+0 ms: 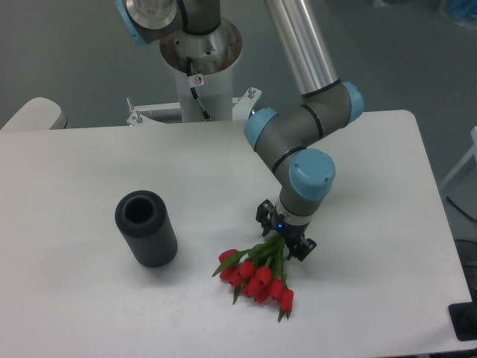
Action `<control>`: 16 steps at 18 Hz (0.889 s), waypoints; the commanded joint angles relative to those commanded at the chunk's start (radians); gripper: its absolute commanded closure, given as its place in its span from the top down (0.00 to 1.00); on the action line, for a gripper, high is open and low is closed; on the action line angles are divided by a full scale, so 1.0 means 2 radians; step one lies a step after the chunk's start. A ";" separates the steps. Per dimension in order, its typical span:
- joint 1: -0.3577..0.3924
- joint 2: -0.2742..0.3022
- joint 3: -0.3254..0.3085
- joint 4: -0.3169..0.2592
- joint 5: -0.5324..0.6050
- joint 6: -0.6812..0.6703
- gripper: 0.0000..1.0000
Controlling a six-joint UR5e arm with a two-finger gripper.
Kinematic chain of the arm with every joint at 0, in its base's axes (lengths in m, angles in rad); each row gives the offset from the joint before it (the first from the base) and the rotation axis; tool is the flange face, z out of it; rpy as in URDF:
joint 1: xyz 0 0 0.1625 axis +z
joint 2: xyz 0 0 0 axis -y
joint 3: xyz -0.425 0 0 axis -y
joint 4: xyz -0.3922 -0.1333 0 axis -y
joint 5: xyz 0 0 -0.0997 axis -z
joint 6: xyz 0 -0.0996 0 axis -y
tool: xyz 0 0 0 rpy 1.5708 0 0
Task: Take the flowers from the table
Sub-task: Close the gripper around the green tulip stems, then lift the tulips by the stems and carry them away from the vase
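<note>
The flowers (257,277), a bunch of red tulip buds on green stems, lie on the white table (89,171) right of centre near the front edge. The buds point toward the front. My gripper (283,233) points down over the upper part of the stems. It is open, with one dark finger (263,213) on the left of the stems and the other on the right. The stem ends are hidden under the gripper. I cannot tell whether the fingers touch the stems.
A dark grey ribbed cylinder (146,229) lies on the table to the left of the flowers. The arm's base column (200,56) rises behind the table's far edge. The arm's grey and blue links reach over the table's right half.
</note>
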 joint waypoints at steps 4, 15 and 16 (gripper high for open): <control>0.002 -0.001 0.018 -0.003 0.012 -0.001 0.00; 0.005 -0.021 0.139 -0.123 0.015 -0.006 0.00; 0.005 -0.025 0.156 -0.136 0.015 -0.008 0.00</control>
